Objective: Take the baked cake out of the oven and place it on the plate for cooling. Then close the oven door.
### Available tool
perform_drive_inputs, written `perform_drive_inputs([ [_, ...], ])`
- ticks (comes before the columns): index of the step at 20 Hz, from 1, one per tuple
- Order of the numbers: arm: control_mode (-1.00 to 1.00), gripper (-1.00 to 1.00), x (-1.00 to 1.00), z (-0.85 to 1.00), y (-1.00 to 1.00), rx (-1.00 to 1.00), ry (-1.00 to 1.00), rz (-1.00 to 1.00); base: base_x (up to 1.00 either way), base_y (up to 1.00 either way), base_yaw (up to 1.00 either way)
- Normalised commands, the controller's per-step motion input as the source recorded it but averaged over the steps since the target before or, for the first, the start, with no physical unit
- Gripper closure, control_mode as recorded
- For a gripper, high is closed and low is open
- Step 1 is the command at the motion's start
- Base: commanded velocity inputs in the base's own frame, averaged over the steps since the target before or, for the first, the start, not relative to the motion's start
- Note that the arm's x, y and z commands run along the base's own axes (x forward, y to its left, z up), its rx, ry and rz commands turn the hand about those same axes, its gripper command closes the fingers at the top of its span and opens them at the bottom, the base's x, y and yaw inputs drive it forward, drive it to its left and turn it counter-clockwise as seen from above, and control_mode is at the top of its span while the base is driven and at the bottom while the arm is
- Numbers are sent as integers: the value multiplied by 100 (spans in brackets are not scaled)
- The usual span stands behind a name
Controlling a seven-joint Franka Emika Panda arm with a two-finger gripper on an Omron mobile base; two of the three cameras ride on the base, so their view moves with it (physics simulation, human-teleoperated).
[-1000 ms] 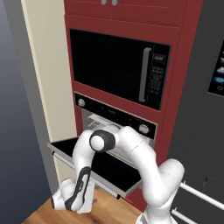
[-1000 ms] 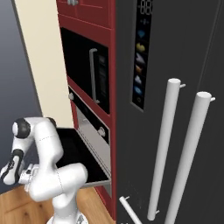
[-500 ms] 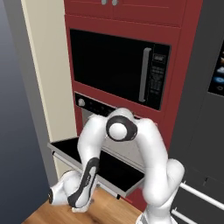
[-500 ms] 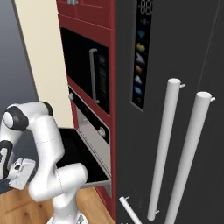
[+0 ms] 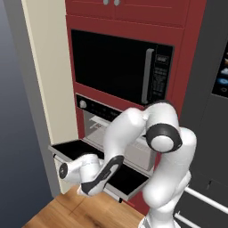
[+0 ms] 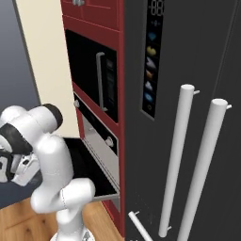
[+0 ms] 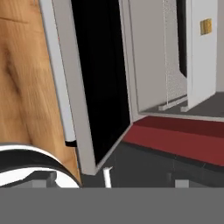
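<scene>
Below the microwave:
oven: seen with pale interior exposed
door: dropped flat, fully open
end effector: held beside door's left edge, jaws spread, nothing gripped

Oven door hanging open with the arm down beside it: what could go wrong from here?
1. The oven door lies flat and open, and the arm's forearm crosses over its front edge, so a careless swing could knock it.
2. The gripper, open and holding nothing, sits low by the door's left end near the silver handle; a lift from there might slip off.
</scene>
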Motion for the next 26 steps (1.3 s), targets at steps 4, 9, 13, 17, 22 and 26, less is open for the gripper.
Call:
perform_drive_inputs([
  [4, -100, -100, 36, 49, -18, 14, 4, 0, 0, 0, 0],
  [9, -100, -100, 41, 19, -13, 10, 7, 0, 0, 0, 0],
  [13, -100, -100, 45, 5, -2, 6, 9, 0, 0, 0, 0],
  [17, -100, -100, 43, 0, 0, 2, 10, 0, 0, 0, 0],
  [22, -100, -100, 35, 0, 0, 0, 6, 0, 0, 0, 0],
  [26, -100, -100, 5, 0, -2, 0, 0, 0, 0, 0, 0],
])
